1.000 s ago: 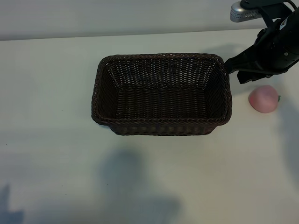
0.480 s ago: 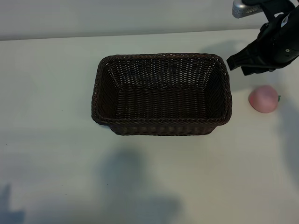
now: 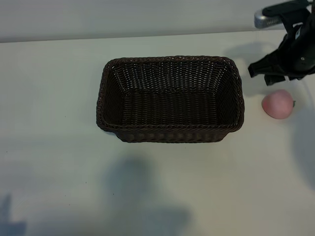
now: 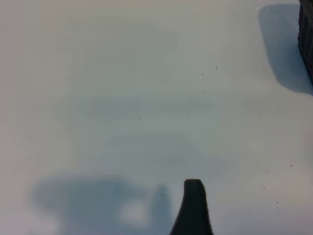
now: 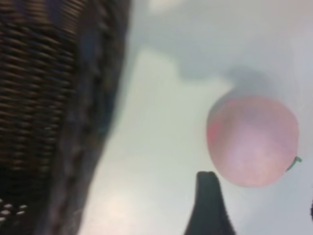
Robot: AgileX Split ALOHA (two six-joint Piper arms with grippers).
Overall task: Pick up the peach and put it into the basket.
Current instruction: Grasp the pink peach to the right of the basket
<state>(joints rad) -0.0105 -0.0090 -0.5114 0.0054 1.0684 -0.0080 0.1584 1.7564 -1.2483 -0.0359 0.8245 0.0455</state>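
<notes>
With the peach [image 3: 278, 104] resting on the surface [image 3: 49, 98] just beside the basket [image 3: 170, 61], the right gripper [image 3: 272, 72], fingers apart and empty, hovers near it; the fruit looks light, smooth and roll-prone, best gripped across its widest middle.

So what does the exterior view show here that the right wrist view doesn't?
Only the exterior view shows the whole basket, empty, with its full braided rim, the right arm above the peach, and the table stretching away on the basket's far side. Only the right wrist view shows one dark finger of the right pincer close beside the peach, plus the wicker weave up close. Both show the peach lying on the table, outside the basket and apart from its wall, not gripped.
</notes>
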